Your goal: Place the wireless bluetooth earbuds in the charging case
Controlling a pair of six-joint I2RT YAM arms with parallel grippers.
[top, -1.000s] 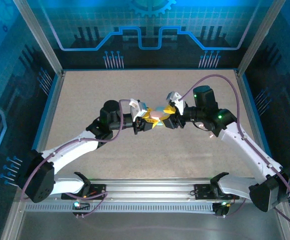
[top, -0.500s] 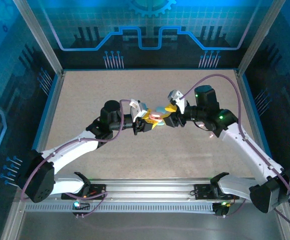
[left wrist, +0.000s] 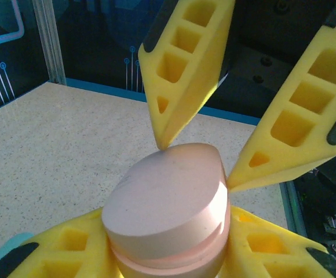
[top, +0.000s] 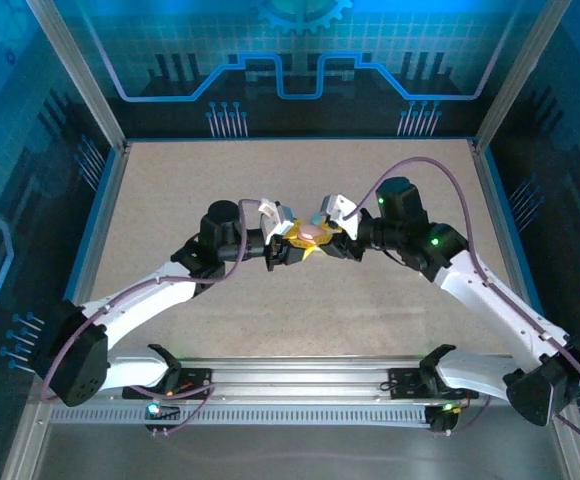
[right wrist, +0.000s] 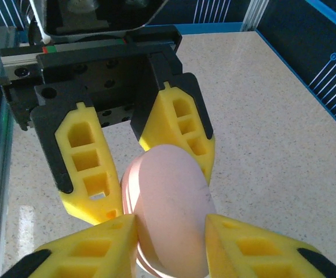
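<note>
The case (left wrist: 168, 202) is a smooth, matte pink oval, pebble-like, with a gently domed lid and a thin seam where the lid meets the base. It is held between both claws over the middle of the speckled beige table (top: 170, 200). The left claw (left wrist: 167, 213) is clamped on the base, one finger pressed to each side. The right claw (right wrist: 171, 223) meets it from the opposite side, closed in until its pointed tips touch the lid on two sides, pinching it. The fingers (left wrist: 185, 63) are yellow wedges of dull plastic, pierced by square hollows, tapering to narrow points, with black backs
</note>
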